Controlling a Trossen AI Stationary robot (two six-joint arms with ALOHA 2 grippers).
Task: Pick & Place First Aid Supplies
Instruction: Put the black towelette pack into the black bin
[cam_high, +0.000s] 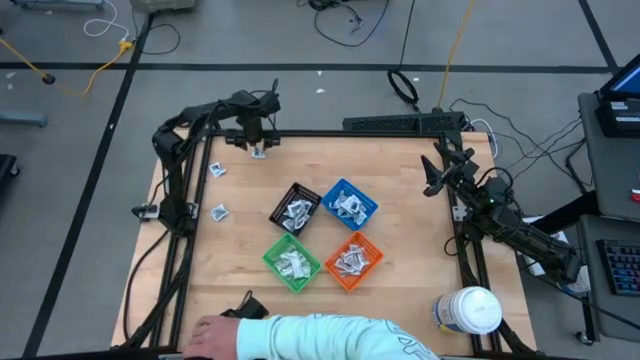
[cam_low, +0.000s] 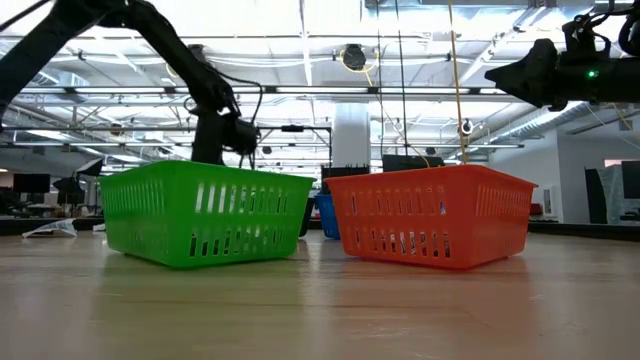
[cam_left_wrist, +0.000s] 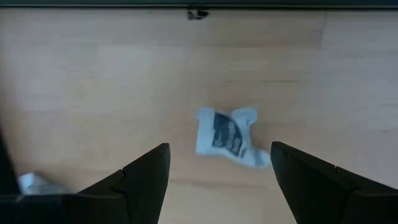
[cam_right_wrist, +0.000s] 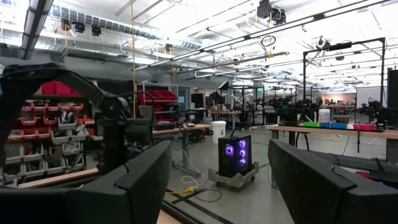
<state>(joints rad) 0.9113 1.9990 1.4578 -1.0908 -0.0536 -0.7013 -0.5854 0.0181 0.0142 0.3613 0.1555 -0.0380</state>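
Observation:
My left gripper (cam_high: 259, 140) hangs open above a small crumpled white packet (cam_high: 259, 152) that lies flat near the table's far edge; in the left wrist view the packet (cam_left_wrist: 227, 137) lies between and beyond the two fingers (cam_left_wrist: 143, 177), untouched. Two more packets (cam_high: 217, 170) (cam_high: 220, 212) lie flat on the wood toward the left edge. The black bin (cam_high: 296, 208), blue bin (cam_high: 349, 204), green bin (cam_high: 292, 262) and orange bin (cam_high: 353, 259) each hold several white packets. My right gripper (cam_high: 432, 172) waits open, raised over the right edge.
A large white round jar (cam_high: 469, 309) stands at the near right corner. A person's hand and pale sleeve (cam_high: 300, 338) reach in over the near edge. Bare wood lies between the bins and the table's left side (cam_high: 180, 280).

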